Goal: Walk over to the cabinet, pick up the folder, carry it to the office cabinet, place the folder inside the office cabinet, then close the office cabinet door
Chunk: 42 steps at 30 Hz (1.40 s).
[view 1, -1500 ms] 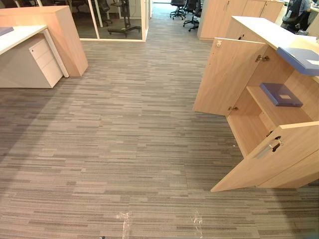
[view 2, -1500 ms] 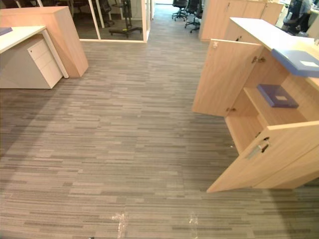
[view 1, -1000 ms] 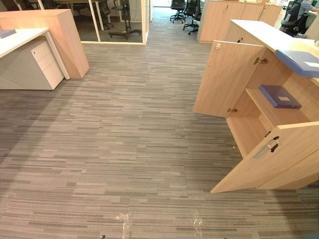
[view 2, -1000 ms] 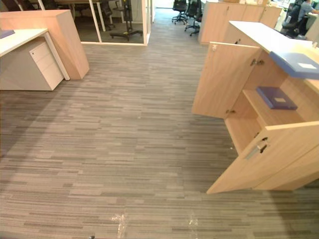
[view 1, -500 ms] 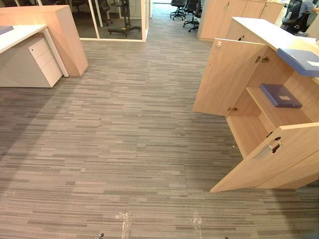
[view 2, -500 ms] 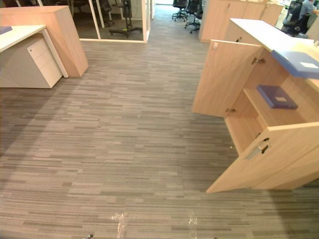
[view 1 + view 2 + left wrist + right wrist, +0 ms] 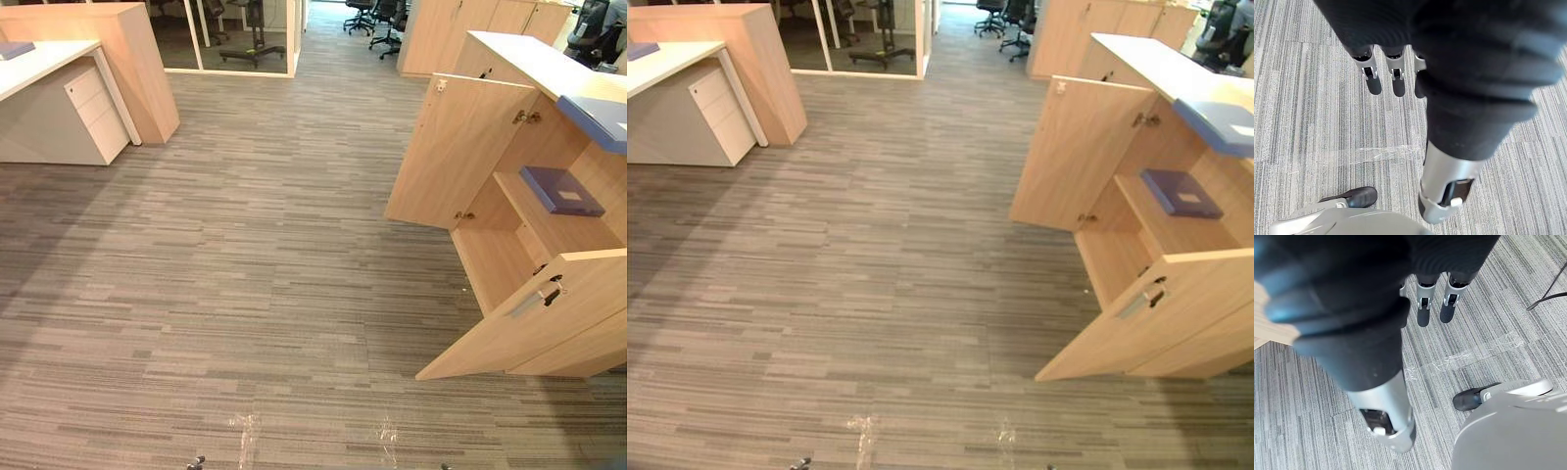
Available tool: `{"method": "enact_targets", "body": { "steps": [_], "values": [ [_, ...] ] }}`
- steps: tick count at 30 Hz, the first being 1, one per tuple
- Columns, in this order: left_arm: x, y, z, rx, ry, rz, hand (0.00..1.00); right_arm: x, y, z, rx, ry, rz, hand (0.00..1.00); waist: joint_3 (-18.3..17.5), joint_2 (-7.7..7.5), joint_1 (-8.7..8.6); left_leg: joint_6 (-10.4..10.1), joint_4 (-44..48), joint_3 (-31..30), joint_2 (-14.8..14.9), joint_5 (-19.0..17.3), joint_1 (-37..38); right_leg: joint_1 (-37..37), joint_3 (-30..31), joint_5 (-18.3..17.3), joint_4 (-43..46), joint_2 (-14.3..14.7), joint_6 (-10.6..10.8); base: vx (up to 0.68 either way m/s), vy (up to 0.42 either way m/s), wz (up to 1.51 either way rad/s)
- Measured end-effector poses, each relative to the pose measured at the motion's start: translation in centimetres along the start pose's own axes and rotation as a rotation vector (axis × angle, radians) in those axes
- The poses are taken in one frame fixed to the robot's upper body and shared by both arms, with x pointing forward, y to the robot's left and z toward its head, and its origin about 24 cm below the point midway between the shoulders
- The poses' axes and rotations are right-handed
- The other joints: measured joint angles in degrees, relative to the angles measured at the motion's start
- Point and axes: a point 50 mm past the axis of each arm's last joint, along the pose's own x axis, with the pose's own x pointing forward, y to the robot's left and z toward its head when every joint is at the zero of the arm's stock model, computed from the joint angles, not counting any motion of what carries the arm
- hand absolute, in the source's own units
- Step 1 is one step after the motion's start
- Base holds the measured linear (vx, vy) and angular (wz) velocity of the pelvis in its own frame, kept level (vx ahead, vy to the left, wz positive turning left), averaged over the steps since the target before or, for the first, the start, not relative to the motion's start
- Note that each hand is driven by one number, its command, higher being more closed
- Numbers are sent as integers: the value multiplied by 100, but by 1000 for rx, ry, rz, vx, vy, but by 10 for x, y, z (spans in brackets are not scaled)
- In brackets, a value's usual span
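Purple, the folder [image 7: 560,190] lay on the shelf [image 7: 549,231] inside the open cabinet [image 7: 490,257], right of frame; a paler folder [image 7: 600,119] sat on its top. Both doors [image 7: 456,147] stood wide. The whole view had slid slightly, so my head had moved, nothing else. Left hand [image 7: 1397,79] and right hand [image 7: 1423,309] hung over carpet [image 7: 245,274], fingers straight, empty. I judged door-closing remained.
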Motion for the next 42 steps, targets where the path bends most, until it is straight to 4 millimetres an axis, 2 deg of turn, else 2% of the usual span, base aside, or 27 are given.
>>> {"method": "enact_targets", "body": {
  "steps": [11,13,16,17,19,20,21,22,23,25,26,27,28,29,32,34,35,36,38,40,41,42],
  "values": [
    [0,0,-1,-15,4,1,0,0,0,0,8,-1,1,0,2,0,-3,16,48,-44,0,15,-17,-6,-58,-39,94,-10,-5,-28,-6,3],
    [0,1,0,-19,2,4,0,0,0,0,27,-3,1,0,46,-10,-11,11,230,-45,-7,-78,-82,-24,-68,-122,210,-23,-16,-29,-7,4],
    [1,2,4,-32,-11,11,0,0,0,2,50,-10,-1,0,212,-1,-18,-53,1235,-26,18,-615,-446,-31,-79,-298,492,-24,-53,-7,-8,3],
    [2,2,9,-46,-31,16,0,0,-1,3,62,-16,-5,0,331,39,-19,-179,1913,-9,98,-934,-678,-41,-89,-406,688,19,-90,-30,-17,6],
    [3,6,16,-82,-54,32,0,0,-1,1,106,-6,-12,0,443,5,-9,-368,2727,162,164,-1079,-1039,-148,-112,-526,885,16,-140,-77,-13,10],
    [3,6,18,-106,-60,39,0,0,0,0,130,-3,-12,0,498,3,-1,-400,3208,309,205,-1106,-1317,-174,-105,-627,978,-16,-203,-56,11,8],
    [4,6,22,-149,-67,53,0,0,0,4,153,-14,-12,0,600,20,4,-278,3937,600,395,-1335,-1670,-171,-101,-707,1090,-35,-215,-11,14,4],
    [4,7,22,-177,-64,66,0,0,0,4,154,-16,-13,0,643,49,5,-252,4221,729,524,-1455,-1776,-142,-101,-745,1153,-58,-232,34,45,6],
    [3,8,22,-210,-59,88,0,-1,-1,2,154,-13,-16,0,698,-4,12,-277,4520,893,719,-1656,-1965,-91,-100,-831,1253,-169,-181,49,82,5],
    [3,9,23,-214,-66,103,0,-1,-1,2,154,-14,-21,0,706,0,21,-348,4321,873,856,-1696,-2168,-90,-62,-981,1365,-397,-11,68,175,0],
    [3,8,24,-223,-68,108,0,-1,-1,4,151,-22,-21,0,699,14,28,-402,3913,817,923,-1658,-2223,-85,17,-1070,1391,-548,129,94,226,-13],
    [3,8,23,-233,-65,110,0,-1,-2,5,151,-27,-22,0,690,39,37,-453,3655,770,969,-1620,-2227,-89,64,-1101,1392,-597,180,165,308,-26],
    [1,4,22,-253,-59,112,0,-1,-7,7,149,-44,-32,0,675,172,39,-597,3059,660,1123,-1435,-2177,-101,153,-1171,1388,-627,315,233,339,-30],
    [0,3,18,-264,-46,118,0,-1,-7,8,125,-57,-30,0,661,249,67,-554,2865,927,1056,-907,-2101,-22,224,-1184,1401,-735,432,281,345,-26],
    [0,5,19,-260,-50,120,0,-2,-7,5,110,-48,-26,0,602,153,72,-429,2635,1306,743,-873,-1934,2,208,-1170,1529,-1003,421,347,264,-10],
    [-1,4,17,-265,-48,120,0,-1,-5,7,110,-51,-21,0,517,163,117,-135,2611,1617,591,-924,-1846,63,205,-1092,1281,-1192,435,348,244,-42],
    [-2,4,13,-266,-36,124,0,-2,-5,5,108,-46,-21,0,403,138,121,-61,2576,1766,515,-967,-1771,134,207,-953,1089,-1296,598,289,227,-47],
    [-2,5,11,-267,-31,127,0,-2,-5,3,110,-40,-21,0,333,130,127,-57,2507,1816,468,-967,-1707,153,217,-885,1006,-1346,665,278,184,-39],
    [-3,4,7,-262,-21,125,0,-2,-6,-1,120,-25,-26,0,45,129,140,-14,2194,1904,278,-941,-1511,141,231,-758,891,-1504,628,295,140,-36],
    [-3,1,5,-264,-11,117,0,-2,-8,-1,118,-23,-31,0,-162,192,158,-4,1895,1955,125,-935,-1311,-1,365,-759,1131,-1620,627,246,100,-35],
    [-4,-4,7,-272,-13,108,0,-1,-11,3,107,-36,-36,0,-209,271,160,50,1721,1975,50,-896,-1125,-197,511,-765,1652,-1682,628,204,121,-35],
    [-4,-7,9,-279,-20,99,0,0,-11,11,105,-54,-29,0,-215,317,168,102,1575,1954,-50,-798,-897,-608,611,-771,2646,-1719,605,193,129,-32]
  ]
}}
